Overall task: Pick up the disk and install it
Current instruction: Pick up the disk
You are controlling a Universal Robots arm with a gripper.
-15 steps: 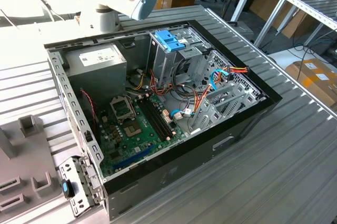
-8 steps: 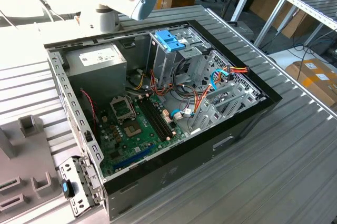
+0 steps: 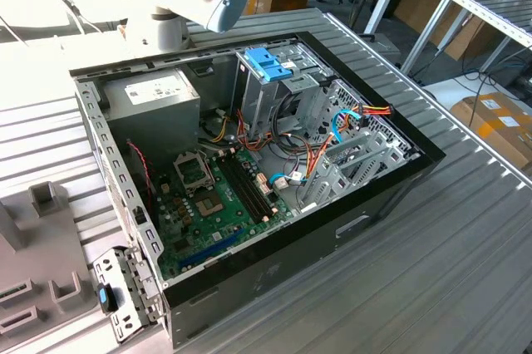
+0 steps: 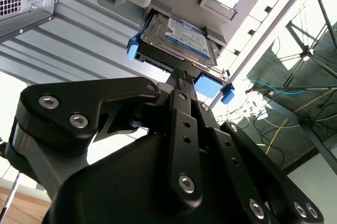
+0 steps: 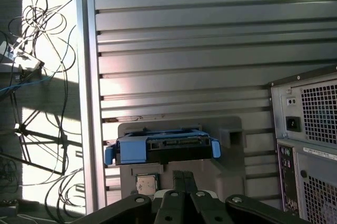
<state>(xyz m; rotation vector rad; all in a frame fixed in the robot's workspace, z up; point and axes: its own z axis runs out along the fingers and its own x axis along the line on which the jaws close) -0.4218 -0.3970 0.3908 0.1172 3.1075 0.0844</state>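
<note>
A ribbed grey metal tabletop (image 3: 432, 271) carries an open black desktop computer case (image 3: 274, 275), its motherboard and cables exposed. In the first wrist view, a flat grey plastic holder (image 5: 231, 155) lies beside the case's vented rear, close to a tabletop edge with cables on the floor beyond it. The black linkage gripper (image 5: 182, 174) hovers over this holder with its fingers pressed together, gripping nothing; the tips point at the disk and sit just beside its near edge. The disk (image 5: 168, 149), dark metal framed by light-blue plastic rails, stands upright on its edge in the holder. A small square silver processor chip (image 5: 146, 184) sits in a recess next to it.
</note>
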